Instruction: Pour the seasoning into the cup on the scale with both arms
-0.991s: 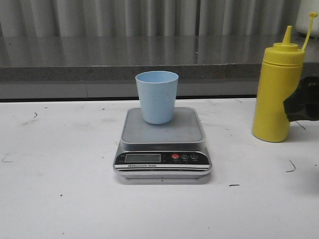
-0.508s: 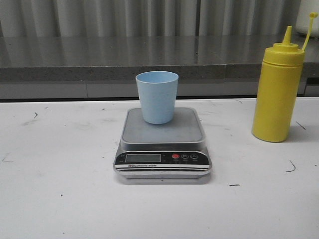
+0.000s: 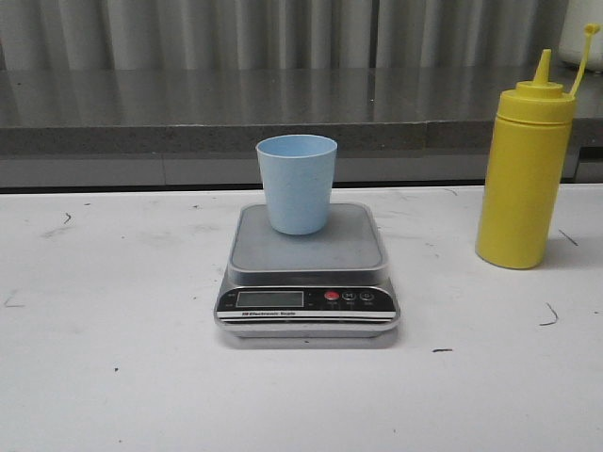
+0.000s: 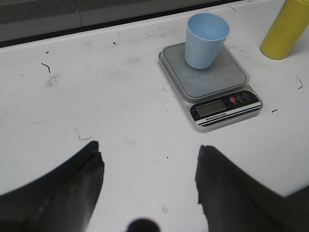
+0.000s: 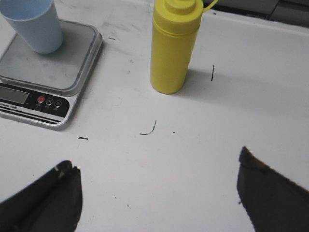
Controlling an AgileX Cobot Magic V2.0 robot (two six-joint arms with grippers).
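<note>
The light blue cup [image 3: 297,184] stands upright on the steel platform of the silver-grey scale [image 3: 307,252] at the table's middle. The yellow seasoning bottle [image 3: 524,168] stands upright on the table to the right of the scale, its cap strap hanging open. Neither gripper shows in the front view. In the left wrist view my left gripper [image 4: 148,154] is open and empty over bare table, well short of the scale [image 4: 217,84] and cup [image 4: 204,34]. In the right wrist view my right gripper [image 5: 157,166] is open and empty, short of the bottle [image 5: 173,46].
A grey ledge [image 3: 236,108] and a corrugated wall run behind the white table [image 3: 113,311]. A white object [image 3: 582,33] stands on the ledge at the far right. The table bears small black marks.
One second ago my right gripper showed at the right edge of the front view, beside the bottle. It has since withdrawn out of that view. Bottle, cup and scale have not moved.
</note>
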